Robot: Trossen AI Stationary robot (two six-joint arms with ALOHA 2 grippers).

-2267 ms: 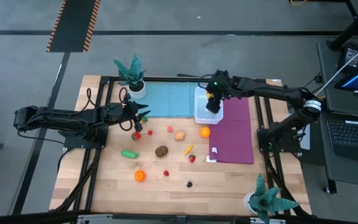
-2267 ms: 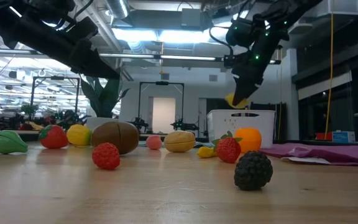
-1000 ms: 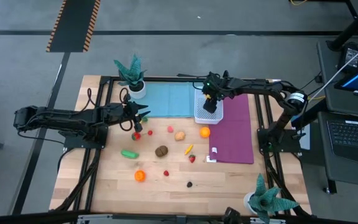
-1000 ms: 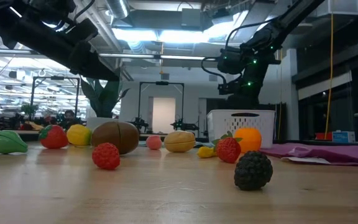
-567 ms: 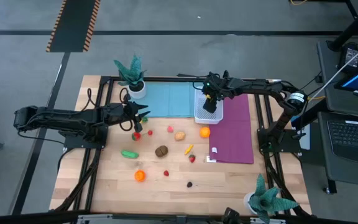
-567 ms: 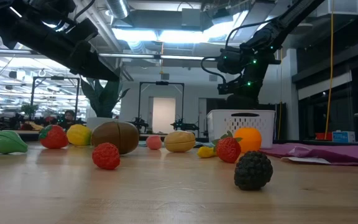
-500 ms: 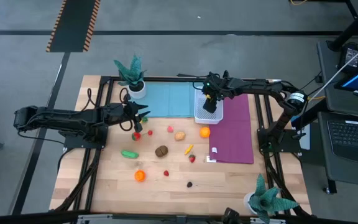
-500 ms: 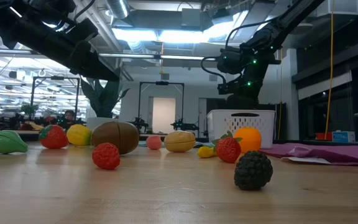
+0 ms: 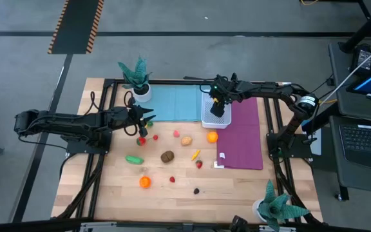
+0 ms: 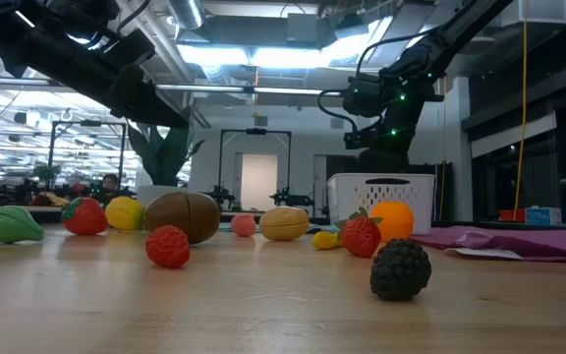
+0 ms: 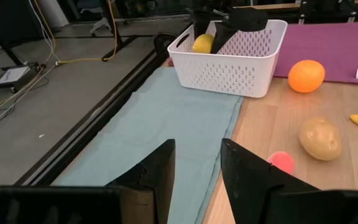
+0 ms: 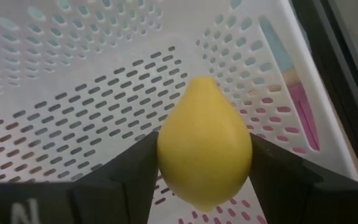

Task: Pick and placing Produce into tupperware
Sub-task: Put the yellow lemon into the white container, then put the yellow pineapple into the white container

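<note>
My right gripper [image 9: 218, 107] is shut on a yellow lemon [image 12: 204, 143] inside the white perforated container [image 9: 206, 119], which stands at the far middle of the table between the teal and purple mats. The low view shows the gripper [image 10: 386, 157] dipping behind the container's wall [image 10: 381, 202], which hides the lemon. My left gripper [image 11: 196, 152] is open and empty, hovering over the table's left part [image 9: 145, 120]. Several produce pieces lie loose on the wood: an orange [image 9: 212, 136], a potato [image 9: 186, 140], a brown piece [image 9: 167, 156], a green one [image 9: 134, 159]. My right gripper pinches the lemon [image 11: 202, 42] between its two fingers [image 12: 135, 171], one on each side of its widest part. The fingers come from above, pointing down into the container. The lemon's side faces the perforated floor; whether it touches the floor, I cannot tell.
Teal potted plants stand at the far left [image 9: 137, 77] and near right [image 9: 277, 205] corners. A teal mat [image 9: 176, 103] and a purple mat [image 9: 242, 138] flank the container. Strawberries [image 10: 168, 246], a banana [image 9: 196, 154] and a blackberry [image 10: 399, 268] lie on the wood in the middle.
About two seconds ago my right gripper held the lemon above the container's rim; it has since moved down and slightly left into the container, still shut on the lemon. Over the last second nothing has moved.
</note>
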